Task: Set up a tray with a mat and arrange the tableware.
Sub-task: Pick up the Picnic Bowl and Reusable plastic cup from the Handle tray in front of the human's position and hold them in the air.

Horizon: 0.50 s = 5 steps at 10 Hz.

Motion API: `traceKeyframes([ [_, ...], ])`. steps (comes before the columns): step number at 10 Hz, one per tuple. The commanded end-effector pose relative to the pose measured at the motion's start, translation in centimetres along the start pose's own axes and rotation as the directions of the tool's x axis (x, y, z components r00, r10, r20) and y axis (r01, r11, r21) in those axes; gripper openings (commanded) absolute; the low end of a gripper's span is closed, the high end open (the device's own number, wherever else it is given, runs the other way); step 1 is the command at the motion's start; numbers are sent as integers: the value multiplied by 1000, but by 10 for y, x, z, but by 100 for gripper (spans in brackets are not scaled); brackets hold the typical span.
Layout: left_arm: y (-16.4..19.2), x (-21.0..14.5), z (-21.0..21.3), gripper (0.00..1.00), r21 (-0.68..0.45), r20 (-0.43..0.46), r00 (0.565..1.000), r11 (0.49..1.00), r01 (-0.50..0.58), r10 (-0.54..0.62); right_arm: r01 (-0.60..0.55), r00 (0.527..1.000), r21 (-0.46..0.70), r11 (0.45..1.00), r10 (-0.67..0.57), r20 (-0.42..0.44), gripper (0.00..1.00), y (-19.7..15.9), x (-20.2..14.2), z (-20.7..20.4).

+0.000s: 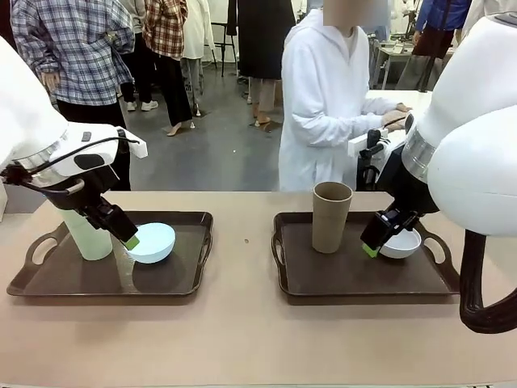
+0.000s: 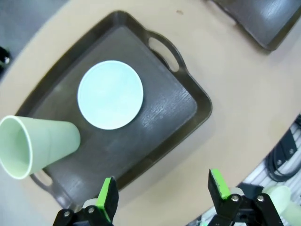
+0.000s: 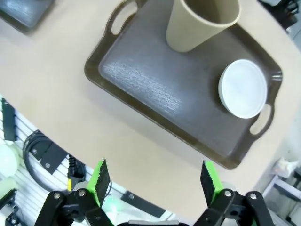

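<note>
Both grippers stand wide open and hold nothing. The left gripper (image 2: pixel 162 193) hangs above the left tray (image 2: pixel 201 96), where the blue bowl (image 2: pixel 110 101) sits just beside the green cup (image 2: pixel 42 143). The right gripper (image 3: pixel 153 181) hovers above the right tray (image 3: pixel 188 136), whose brown cup (image 3: pixel 200 23) and white bowl (image 3: pixel 243 88) stand a little apart. To my eye, shifting a bowl calls for a straight descent, one finger inside the rim, keeping off the neighbouring cup.

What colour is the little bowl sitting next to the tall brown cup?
White. The bowl shows best in the right wrist view, beside the brown cup.
</note>
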<state>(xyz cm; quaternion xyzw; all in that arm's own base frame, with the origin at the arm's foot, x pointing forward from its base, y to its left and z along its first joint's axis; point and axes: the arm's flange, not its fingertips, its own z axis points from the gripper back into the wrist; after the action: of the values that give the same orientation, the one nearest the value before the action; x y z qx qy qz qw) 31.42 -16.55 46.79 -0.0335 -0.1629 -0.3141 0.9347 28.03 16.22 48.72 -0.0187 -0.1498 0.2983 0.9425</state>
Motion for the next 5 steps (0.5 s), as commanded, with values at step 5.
traceKeyframes([
  [5, 34, -23, 28, 100, -325, 70, 997, 944, 66, -46, 122, 985, 151, 981, -102, -139, 100, -43, -30, -6],
])
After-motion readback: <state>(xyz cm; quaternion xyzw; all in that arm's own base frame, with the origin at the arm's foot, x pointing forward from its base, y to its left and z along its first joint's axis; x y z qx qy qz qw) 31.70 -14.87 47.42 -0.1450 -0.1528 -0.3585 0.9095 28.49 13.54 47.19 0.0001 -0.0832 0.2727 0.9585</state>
